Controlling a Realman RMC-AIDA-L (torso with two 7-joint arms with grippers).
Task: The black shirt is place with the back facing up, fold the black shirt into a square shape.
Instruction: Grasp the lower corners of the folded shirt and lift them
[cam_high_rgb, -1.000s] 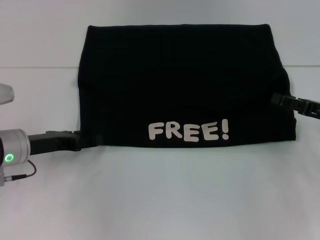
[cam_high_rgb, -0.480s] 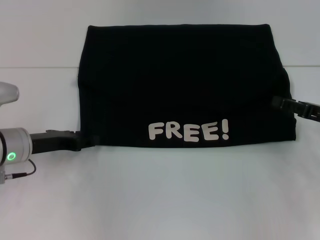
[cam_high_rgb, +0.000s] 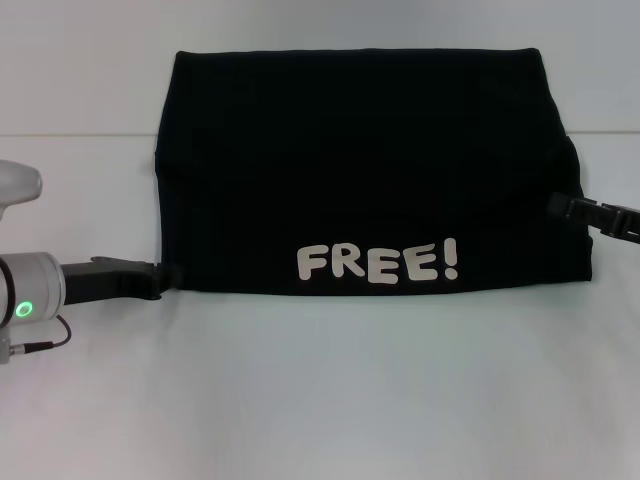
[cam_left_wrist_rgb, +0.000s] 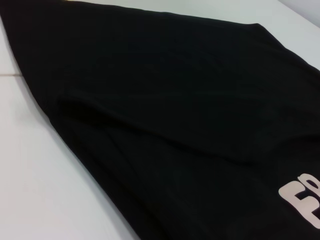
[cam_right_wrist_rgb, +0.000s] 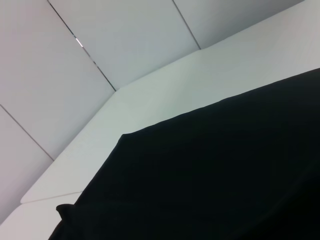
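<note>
White tabletop (cam_high_rgb: 320, 400) under white panelled walls, seams showing in the right wrist view.

Left gripper (cam_high_rgb: 168, 277) low on the table at the near left corner of the black shirt (cam_high_rgb: 365, 170), tip touching the cloth edge; open or closed, cannot tell. Behind it, a silver wrist cylinder (cam_high_rgb: 25, 298) with a lit green ring, a thin cable curling below.

Right gripper (cam_high_rgb: 558, 206) at the shirt's right edge, about mid-height of the cloth, tip well above the fabric; whether apart or together, cannot tell there either. Arm running off the right border.

Between the two, shirt spread flat as a wide band across the middle of the table, far edge straight, near edge straight, left and right sides slightly flared. White "FREE!" lettering (cam_high_rgb: 377, 263) facing up near the near edge, right of centre. Small bulge of cloth at the right side just above the right gripper.

Left wrist view: same black shirt (cam_left_wrist_rgb: 175, 115) filling most of the picture, a soft raised fold running diagonally across it, a piece of the white lettering (cam_left_wrist_rgb: 302, 200) at one corner, bare white table (cam_left_wrist_rgb: 35, 175) beside the edge.

Right wrist view: shirt (cam_right_wrist_rgb: 210, 180) as a dark flat sheet with one corner pointing toward the wall, white table (cam_right_wrist_rgb: 165, 95) beyond.
</note>
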